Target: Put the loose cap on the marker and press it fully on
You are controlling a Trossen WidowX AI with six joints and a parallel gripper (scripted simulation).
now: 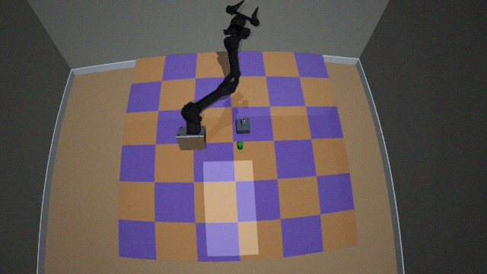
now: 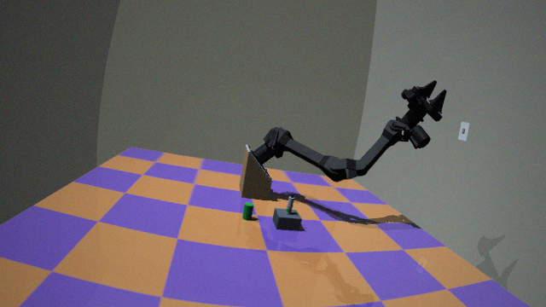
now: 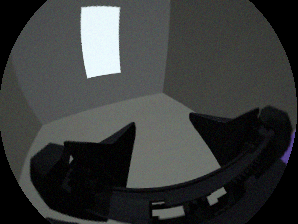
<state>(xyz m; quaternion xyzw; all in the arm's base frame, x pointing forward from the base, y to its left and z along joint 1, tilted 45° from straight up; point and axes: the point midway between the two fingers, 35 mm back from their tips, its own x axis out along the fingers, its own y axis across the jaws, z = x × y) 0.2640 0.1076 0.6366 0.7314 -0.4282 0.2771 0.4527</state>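
- The marker (image 2: 290,203) is a slim grey stick, and we see it standing upright in the holder block (image 2: 287,220), a small dark grey cuboid with flat matte faces; only the marker's upper part shows above the block.
- The cap (image 2: 248,211) is a short green cylinder with a smooth side, standing on its end on the desk (image 2: 128,256) just beside the block and apart from it; in the top view we find the cap (image 1: 240,145) on an orange square below the block (image 1: 243,125).
- The desk carries a checkered pattern of purple and orange squares with a faint sheen, and the arm's shadow falls across it behind the block.
- The arm is black and angular, rising from a tan wedge-shaped base (image 2: 254,176) near the block and stretching away toward the far wall.
- The tool (image 2: 431,97) hangs high in the air, well apart from both cap and marker, its two pointed black fingers (image 2: 439,102) spread wide with nothing between them.
- In the wrist view we see the tool (image 3: 162,132) aimed at bare grey walls and a bright white rectangle (image 3: 101,42).
- Nothing stands between the cap and the marker.
- A small white plate (image 2: 463,130) sits on the right wall.
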